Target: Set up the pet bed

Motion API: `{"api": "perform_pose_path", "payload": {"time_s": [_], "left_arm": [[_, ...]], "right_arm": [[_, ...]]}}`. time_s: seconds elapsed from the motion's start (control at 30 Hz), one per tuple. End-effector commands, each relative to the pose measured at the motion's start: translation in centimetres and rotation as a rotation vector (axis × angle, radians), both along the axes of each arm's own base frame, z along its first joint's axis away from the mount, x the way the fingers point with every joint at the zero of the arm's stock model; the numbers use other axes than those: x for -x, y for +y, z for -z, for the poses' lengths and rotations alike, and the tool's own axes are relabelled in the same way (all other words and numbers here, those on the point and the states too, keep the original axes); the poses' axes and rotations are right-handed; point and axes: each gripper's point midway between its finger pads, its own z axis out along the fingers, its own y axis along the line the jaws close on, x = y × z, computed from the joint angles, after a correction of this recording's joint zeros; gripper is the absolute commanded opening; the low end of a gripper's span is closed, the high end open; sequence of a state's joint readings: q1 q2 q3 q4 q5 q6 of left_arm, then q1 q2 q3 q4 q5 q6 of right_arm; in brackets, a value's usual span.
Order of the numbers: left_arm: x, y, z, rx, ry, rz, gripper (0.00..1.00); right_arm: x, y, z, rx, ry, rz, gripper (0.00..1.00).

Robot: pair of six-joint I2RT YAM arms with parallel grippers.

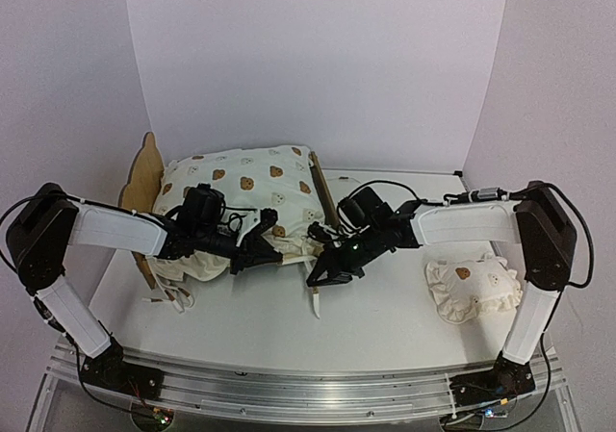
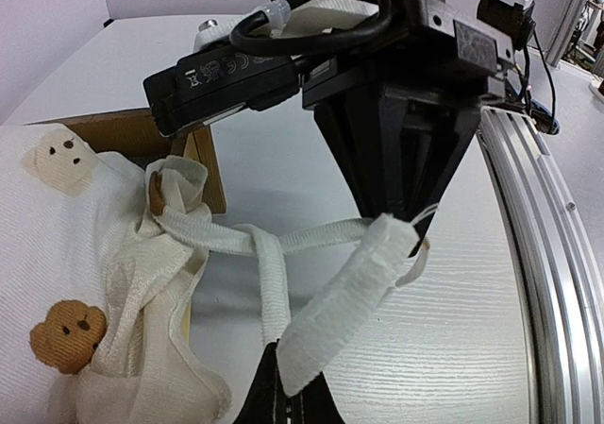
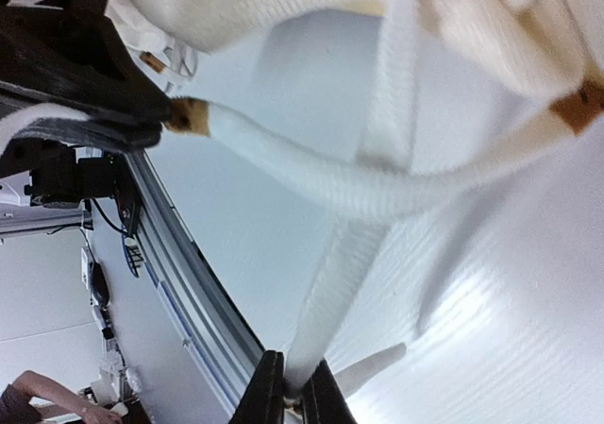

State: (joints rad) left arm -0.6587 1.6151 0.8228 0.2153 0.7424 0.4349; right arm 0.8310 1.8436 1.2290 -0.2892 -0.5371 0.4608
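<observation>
High rear overview of the table (image 1: 385, 321); both wrist views close on the same ties (image 2: 311, 239).

The bed frame (image 1: 144, 174) is pale bare wood. The cushion (image 1: 243, 176) and its ties (image 2: 321, 238) are soft woven cloth, the table (image 1: 260, 326) matt white.

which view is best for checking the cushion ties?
Left wrist. It shows the cushion ties crossing over each other, full length, against the white table. Right wrist shows them very close and cropped. Top external shows only a small dangling end.
</observation>
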Motion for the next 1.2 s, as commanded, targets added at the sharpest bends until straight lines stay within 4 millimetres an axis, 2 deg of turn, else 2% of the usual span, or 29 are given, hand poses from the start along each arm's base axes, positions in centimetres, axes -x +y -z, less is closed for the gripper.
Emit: {"api": "perform_pose_path", "payload": {"time_s": [0.0, 0.1, 0.2, 0.3, 0.4, 0.5, 0.57, 0.67, 0.83, 0.9, 1.03, 1.17], "left_arm": [[1.8, -0.2, 1.8, -0.033, 0.002, 0.070, 0.00], [3.5, -0.3, 3.2, -0.070, 0.045, 0.117, 0.02], [5.1, -0.2, 4.4, -0.100, 0.088, 0.145, 0.11], [5.8, -0.1, 4.8, -0.104, 0.098, 0.163, 0.21], [5.6, -0.3, 4.5, -0.108, 0.088, 0.166, 0.32], [5.0, -0.3, 4.4, -0.146, 0.084, 0.156, 0.46], [4.7, 0.2, 4.7, -0.183, 0.085, 0.146, 0.50], [4.0, 0.4, 4.4, -0.179, 0.109, 0.097, 0.52], [-0.8, -1.2, 1.9, -0.062, 0.217, -0.201, 0.52], [-1.9, -1.7, 1.3, -0.019, 0.222, -0.282, 0.52], [-2.7, -2.2, 2.0, -0.009, 0.186, -0.383, 0.48], [-2.5, -2.7, 3.0, -0.005, 0.212, -0.399, 0.46]], "right_arm": [[3.5, -5.3, 2.5, 0.314, 0.122, -0.082, 0.25], [2.9, -6.6, 3.2, 0.392, 0.085, -0.047, 0.36], [2.5, -7.7, 3.6, 0.442, 0.048, -0.006, 0.39], [2.3, -8.1, 4.1, 0.477, -0.072, -0.008, 0.42], [2.4, -6.8, 4.7, 0.416, -0.264, -0.032, 0.44], [1.7, -4.3, 3.7, 0.280, -0.434, 0.005, 0.48], [0.9, -3.1, 3.3, 0.248, -0.524, 0.044, 0.51], [0.2, -1.5, 3.6, 0.226, -0.555, 0.073, 0.52], [0.0, 0.8, 5.0, 0.170, -0.528, 0.100, 0.51], [0.1, 1.4, 5.6, 0.160, -0.509, 0.101, 0.50], [0.8, 2.2, 7.0, 0.166, -0.475, 0.072, 0.48], [1.8, 1.3, 9.4, 0.234, -0.427, 0.067, 0.40]]}}
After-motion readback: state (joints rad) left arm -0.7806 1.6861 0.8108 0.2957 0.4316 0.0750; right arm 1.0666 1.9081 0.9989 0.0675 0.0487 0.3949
